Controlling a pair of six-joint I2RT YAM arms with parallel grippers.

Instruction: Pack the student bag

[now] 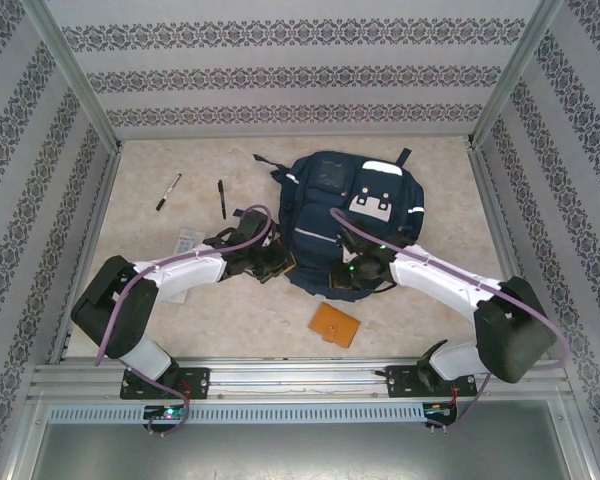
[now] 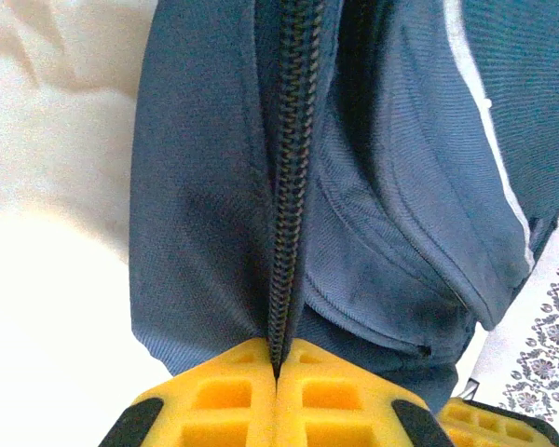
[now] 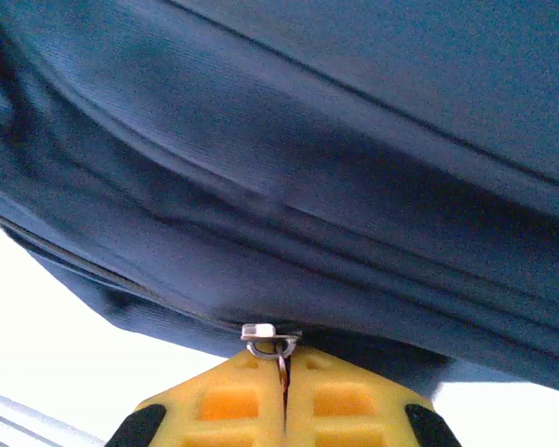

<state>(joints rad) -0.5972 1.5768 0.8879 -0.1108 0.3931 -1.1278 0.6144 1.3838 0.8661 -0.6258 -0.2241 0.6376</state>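
Left gripper (image 2: 278, 377) pinches the student bag (image 2: 205, 205) at its zipper (image 2: 293, 186) — probably to anchor the fabric — while right gripper (image 3: 284, 382) clamps the zipper pull (image 3: 261, 332) between its tips, for sliding.

Navy bag, cream desk, patterned walls.
The student bag (image 1: 325, 215) is navy-blue with thin white stripes and white-grey patches, its zipper pull (image 3: 261, 332) silver; the desk (image 1: 230, 320) is cream and marbled; walls (image 1: 280, 80) white with dark floral bands; a wallet (image 1: 335, 325) orange; two pens (image 1: 168, 191) black; left fingers (image 2: 228, 400) and right fingers (image 3: 233, 400) yellow, black at the corners.
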